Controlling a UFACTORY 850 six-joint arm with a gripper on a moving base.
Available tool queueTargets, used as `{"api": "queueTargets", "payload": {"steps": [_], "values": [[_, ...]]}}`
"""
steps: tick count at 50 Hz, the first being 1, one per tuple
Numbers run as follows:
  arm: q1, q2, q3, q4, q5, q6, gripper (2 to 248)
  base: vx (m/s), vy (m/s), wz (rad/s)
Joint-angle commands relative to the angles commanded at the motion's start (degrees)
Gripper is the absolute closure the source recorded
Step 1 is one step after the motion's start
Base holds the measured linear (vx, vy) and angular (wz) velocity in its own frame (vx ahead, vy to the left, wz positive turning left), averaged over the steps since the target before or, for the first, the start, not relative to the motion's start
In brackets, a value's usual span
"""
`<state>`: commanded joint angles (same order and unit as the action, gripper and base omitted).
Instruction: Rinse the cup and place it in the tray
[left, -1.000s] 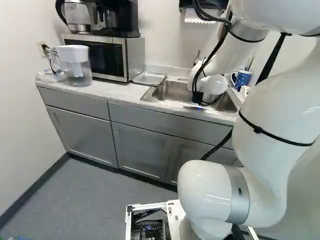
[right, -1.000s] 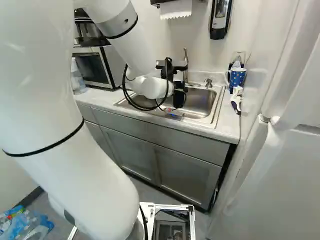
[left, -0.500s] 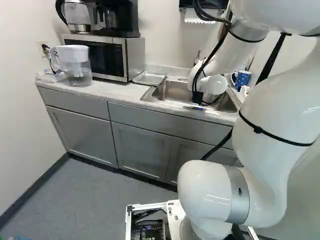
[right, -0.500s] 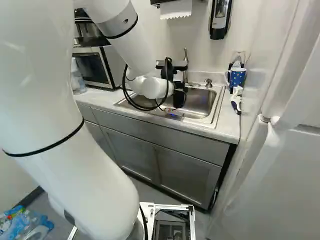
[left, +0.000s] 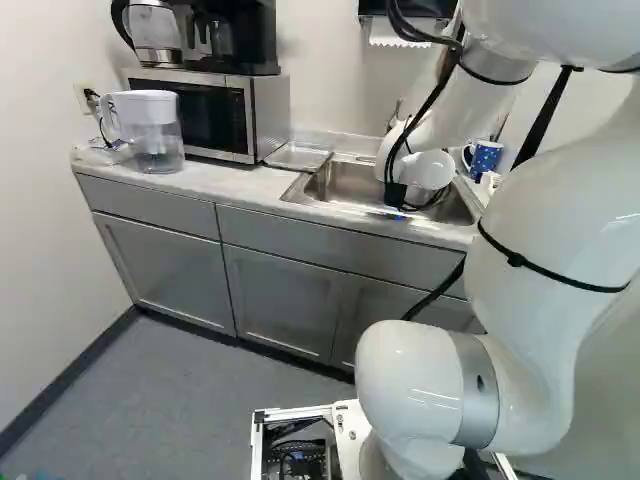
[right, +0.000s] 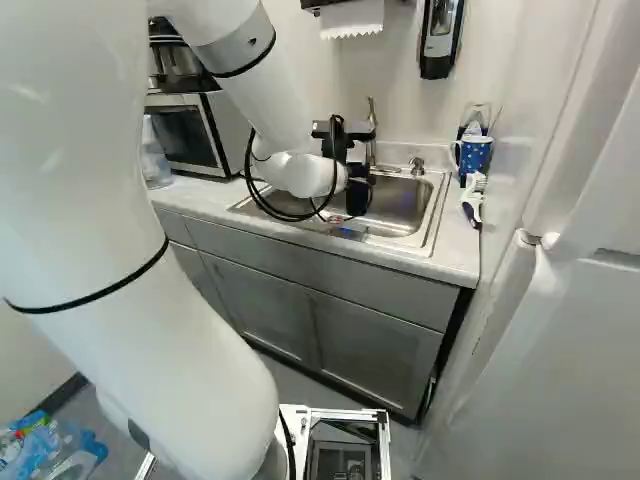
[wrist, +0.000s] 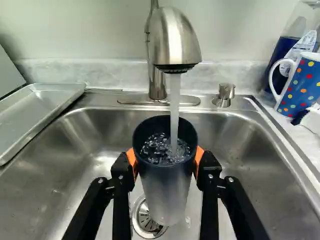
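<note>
In the right base view my gripper is over the sink, partly hidden by the wrist and cables. The wrist view has the gripper shut on the cup, one orange pad on each side. Dark at its rim and frosted grey lower down, the cup is held upright above the drain. A stream of water from the faucet falls into it, and bubbling water shows inside. The metal tray lies on the counter beside the sink; the left base view also shows the tray.
A blue dotted mug and a brush stand on the sink's other side from the tray. Behind the basin is a small metal knob. A microwave and a water pitcher are on the counter beyond the tray.
</note>
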<state>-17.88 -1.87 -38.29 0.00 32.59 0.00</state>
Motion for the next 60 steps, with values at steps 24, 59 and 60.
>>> {"api": "queueTargets", "payload": {"steps": [24,59,60], "values": [[0.0,0.0,0.0,0.0,0.0,0.0,125,0.0,0.0,0.0],[1.6,1.5,0.5,0.0,0.0,0.0,125,0.0,0.0,0.0],[1.8,1.7,0.6,0.0,0.0,0.0,125,0.0,0.0,0.0]]}}
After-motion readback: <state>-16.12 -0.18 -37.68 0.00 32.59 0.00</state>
